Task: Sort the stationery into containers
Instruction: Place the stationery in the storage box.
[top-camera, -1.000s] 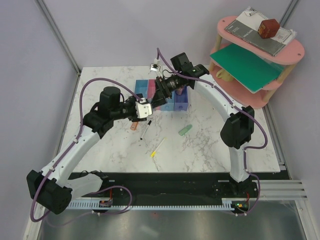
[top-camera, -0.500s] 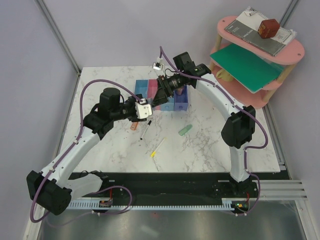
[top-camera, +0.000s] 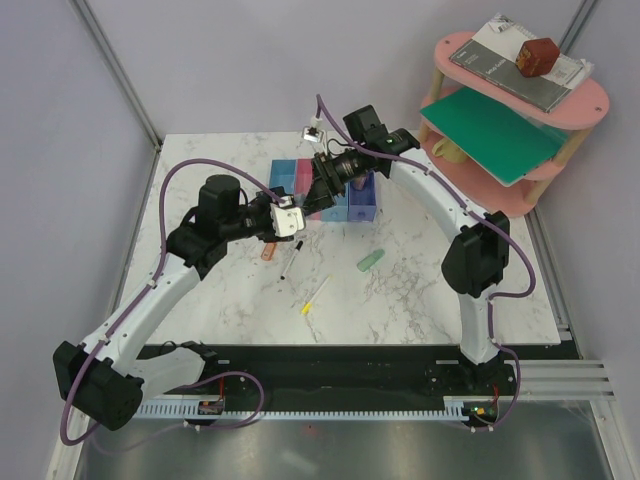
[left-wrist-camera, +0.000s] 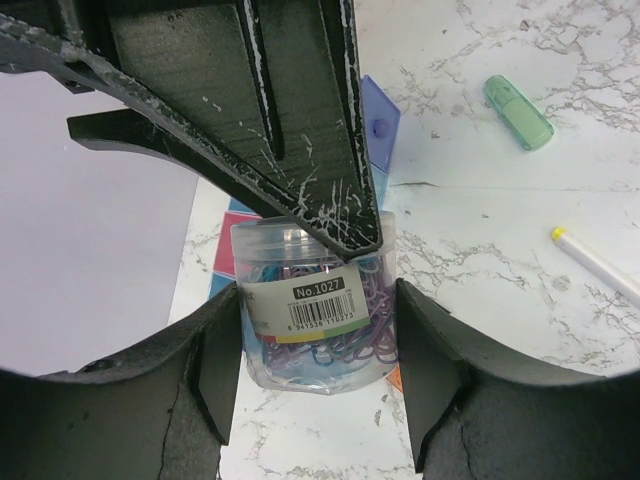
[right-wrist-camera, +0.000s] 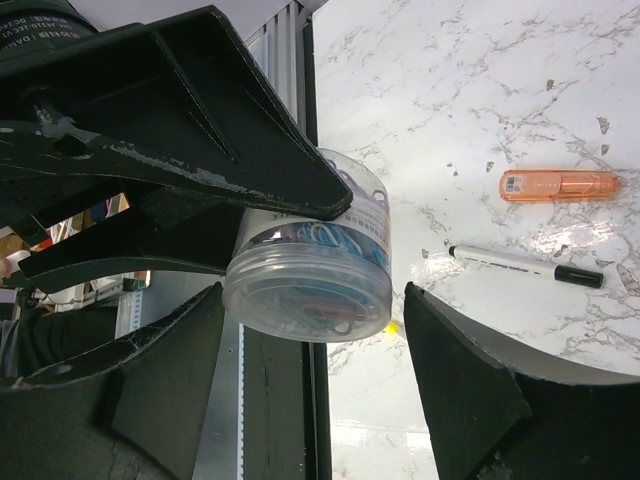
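Clamping a clear tub of coloured paper clips (labelled No.1027) between its fingers, the left gripper is holding it inside the spread-open jaws of the right gripper.

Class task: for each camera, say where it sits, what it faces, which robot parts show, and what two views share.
Top external: above and behind the robot, looking down on the table; left arm, right arm show.
Left wrist: on its arm, facing the left pincer gripping a tub; fingers show.
Right wrist: on its arm, facing the open right pincer around the tub; fingers show.
Shared: both wrists see the tub.
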